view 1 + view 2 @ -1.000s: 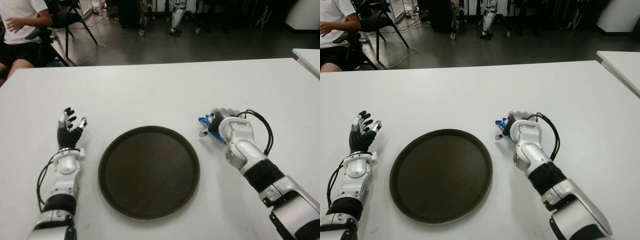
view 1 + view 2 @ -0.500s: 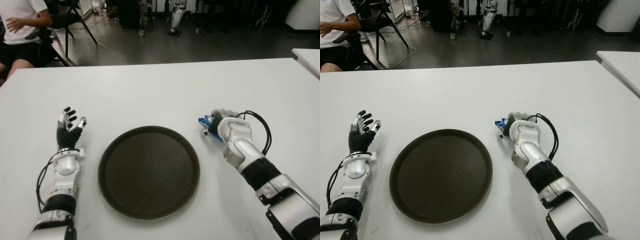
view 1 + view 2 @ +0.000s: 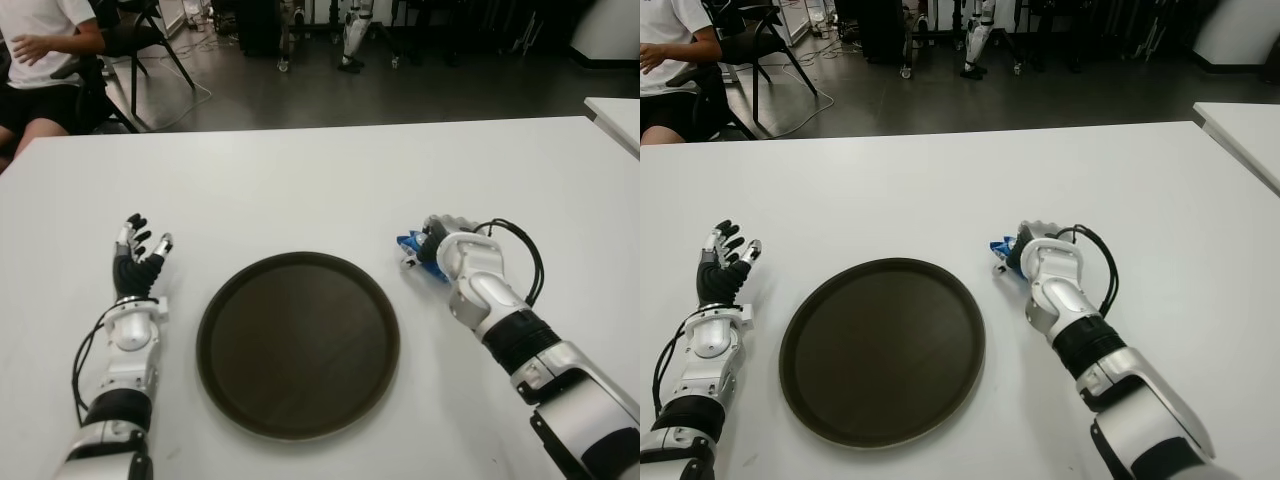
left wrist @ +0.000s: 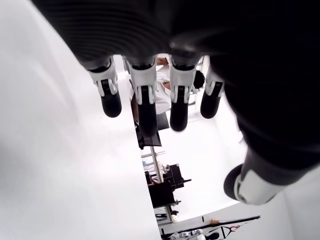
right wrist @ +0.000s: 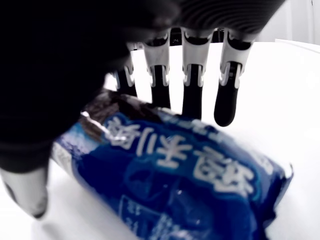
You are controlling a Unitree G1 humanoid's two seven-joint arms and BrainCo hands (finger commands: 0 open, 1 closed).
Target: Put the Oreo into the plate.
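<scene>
Where the eye views look down on the white tabletop (image 3: 320,180), a round dark-brown plate (image 3: 298,343) sits centre-near, bare; just right of its far rim lies the blue foil Oreo packet (image 3: 409,245), under the right hand (image 3: 440,245); the left hand (image 3: 140,262) shows left of the plate, fingers spread upward, holding nothing; a seated person (image 3: 45,60) at far left. Left wrist view: four dark-tipped fingers (image 4: 145,107) extended and apart. Right wrist view: fingers (image 5: 192,82) arched over the packet (image 5: 175,170), thumb beside it, grip not fully closed.
</scene>
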